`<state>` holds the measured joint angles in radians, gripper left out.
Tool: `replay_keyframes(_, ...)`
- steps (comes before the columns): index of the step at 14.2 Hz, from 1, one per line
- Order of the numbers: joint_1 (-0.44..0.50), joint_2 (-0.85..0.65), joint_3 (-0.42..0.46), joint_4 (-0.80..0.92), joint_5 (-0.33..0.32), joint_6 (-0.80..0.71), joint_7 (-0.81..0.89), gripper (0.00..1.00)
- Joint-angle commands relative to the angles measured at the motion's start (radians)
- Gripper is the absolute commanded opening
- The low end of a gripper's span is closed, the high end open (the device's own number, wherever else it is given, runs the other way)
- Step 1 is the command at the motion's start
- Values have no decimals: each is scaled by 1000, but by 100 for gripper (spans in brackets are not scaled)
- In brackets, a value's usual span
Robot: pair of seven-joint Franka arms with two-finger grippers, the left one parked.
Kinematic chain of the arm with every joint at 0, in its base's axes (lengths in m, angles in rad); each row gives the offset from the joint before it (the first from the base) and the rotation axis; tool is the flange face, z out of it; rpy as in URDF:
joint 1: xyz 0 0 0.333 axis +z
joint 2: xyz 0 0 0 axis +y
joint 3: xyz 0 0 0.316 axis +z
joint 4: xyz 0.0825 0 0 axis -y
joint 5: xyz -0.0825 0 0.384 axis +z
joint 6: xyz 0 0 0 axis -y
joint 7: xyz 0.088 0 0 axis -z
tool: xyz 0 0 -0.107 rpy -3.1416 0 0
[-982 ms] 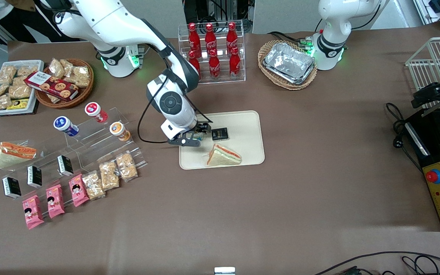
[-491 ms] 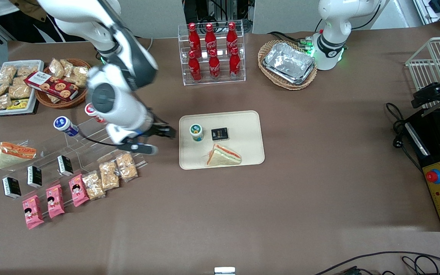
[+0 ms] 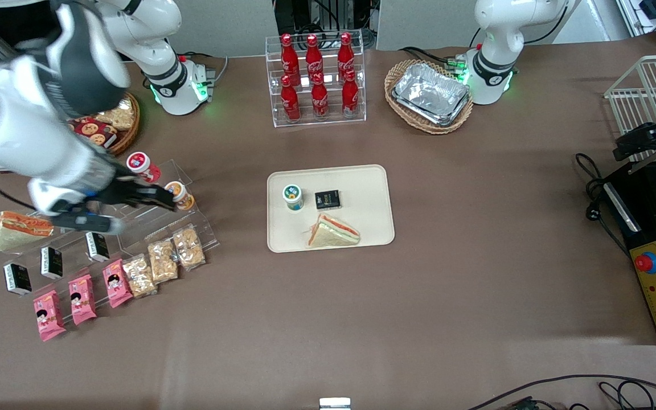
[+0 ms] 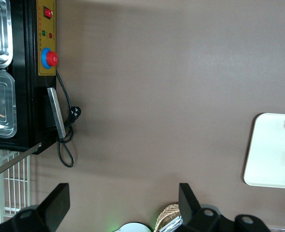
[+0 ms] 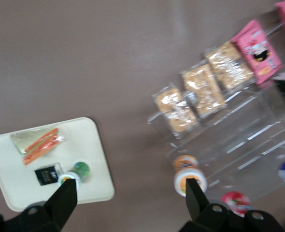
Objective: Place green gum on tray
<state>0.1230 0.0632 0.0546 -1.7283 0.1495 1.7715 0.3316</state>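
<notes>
Withdrawn to the snack display, the hand [image 3: 160,200] hangs open and empty, well apart from the green gum [image 3: 292,196] upright on the tray [image 3: 370,228].

Brown table [image 3: 447,273], gripper [image 3: 163,199] open above its clear rack [image 3: 151,219], cream tray [image 3: 370,188] at centre, wicker basket [image 3: 427,126] at one o'clock, cola rack [image 3: 316,77] at twelve.

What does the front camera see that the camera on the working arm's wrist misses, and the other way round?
Only the front view shows the red cola bottles, the foil trays in their basket and the whole working arm, its open end effector above the clear display stand, beside the orange-lidded bottle. The wrist view adds the blue-lidded bottle and a closer look down past the end effector's own fingers. Both show the green gum standing upright on the tray with the sandwich and a small black packet.
</notes>
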Motion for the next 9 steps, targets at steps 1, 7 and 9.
replay_keyframes(1,-101,-45,-19,36,-10,-96,-166,100)
replay_keyframes(7,-106,-43,-160,186,-13,-291,-189,100)
replay_keyframes(9,-105,-43,-170,207,-45,-335,-189,100)
